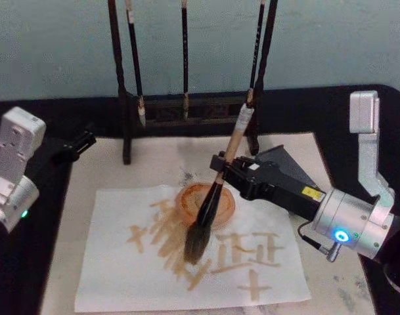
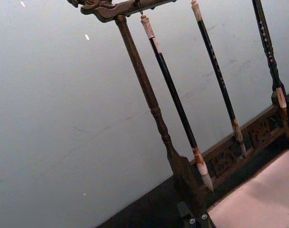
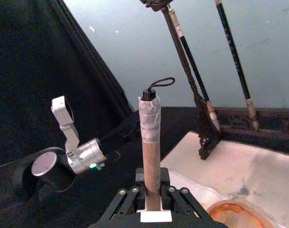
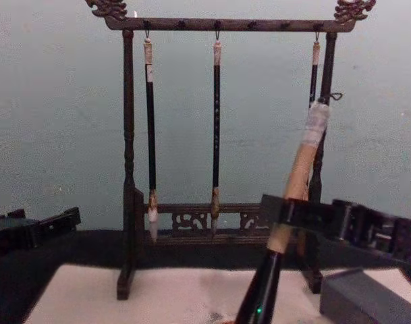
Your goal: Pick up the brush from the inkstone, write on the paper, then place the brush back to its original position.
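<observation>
My right gripper (image 1: pixel 221 172) is shut on the brush (image 1: pixel 213 197) where its tan shaft meets the black part. The brush leans, white end up toward the rack. Its brown bristles (image 1: pixel 196 246) hang above a white sheet (image 1: pixel 121 262) marked with tan strokes. That sheet lies on the larger off-white paper (image 1: pixel 167 157), which has faint grey smudges. The right wrist view shows the brush (image 3: pixel 150 128) rising from the gripper (image 3: pixel 153 190). The dark grey inkstone (image 1: pixel 288 164) sits just behind the right gripper, and its corner (image 4: pixel 367 293) appears in the chest view. My left gripper (image 1: pixel 75 146) is parked at the far left over the black cloth.
A shallow orange dish (image 1: pixel 222 209) sits on the white sheet under the brush shaft. The carved wooden rack (image 1: pixel 186 108) stands at the back of the paper with three thin black brushes (image 4: pixel 216 121) hanging from it. Black cloth (image 1: pixel 29 275) surrounds the paper.
</observation>
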### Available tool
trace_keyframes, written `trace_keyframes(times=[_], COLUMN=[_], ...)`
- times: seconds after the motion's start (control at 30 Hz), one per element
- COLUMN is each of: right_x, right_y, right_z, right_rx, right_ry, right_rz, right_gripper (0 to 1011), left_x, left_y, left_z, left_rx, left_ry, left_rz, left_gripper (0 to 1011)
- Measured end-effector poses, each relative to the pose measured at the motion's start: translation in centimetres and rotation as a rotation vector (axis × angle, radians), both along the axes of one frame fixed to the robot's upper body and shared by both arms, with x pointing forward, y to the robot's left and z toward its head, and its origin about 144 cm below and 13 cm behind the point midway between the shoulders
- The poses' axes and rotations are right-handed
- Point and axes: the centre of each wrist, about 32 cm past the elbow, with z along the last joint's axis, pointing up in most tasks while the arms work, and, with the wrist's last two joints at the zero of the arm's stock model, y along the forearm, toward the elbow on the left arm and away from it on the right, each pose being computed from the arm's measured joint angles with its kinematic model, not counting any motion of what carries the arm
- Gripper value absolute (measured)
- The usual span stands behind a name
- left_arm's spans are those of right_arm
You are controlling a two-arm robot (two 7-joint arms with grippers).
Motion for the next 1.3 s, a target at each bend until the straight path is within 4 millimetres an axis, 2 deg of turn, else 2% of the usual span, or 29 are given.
trace_keyframes(times=[0.3, 0.57, 0.93, 1.3], right_x=[0.1, 0.5, 1.1, 1.0], right_y=[1.0, 1.5, 1.4, 0.7], right_z=[-0.2, -1.3, -3.1, -3.2], right_rx=[0.013, 0.011, 0.031, 0.025], right_ry=[0.008, 0.035, 0.066, 0.063], right_rz=[0.03, 0.033, 0.013, -0.006], right_gripper=[190, 190, 190, 190], left_x=[0.0, 0.0, 0.0, 0.0], left_y=[0.0, 0.0, 0.0, 0.0], left_z=[0.0, 0.0, 0.0, 0.0], left_rx=[0.0, 0.0, 0.0, 0.0], left_ry=[0.0, 0.0, 0.0, 0.0], left_rz=[0.0, 0.0, 0.0, 0.0], left_gripper=[1002, 1002, 1002, 1002])
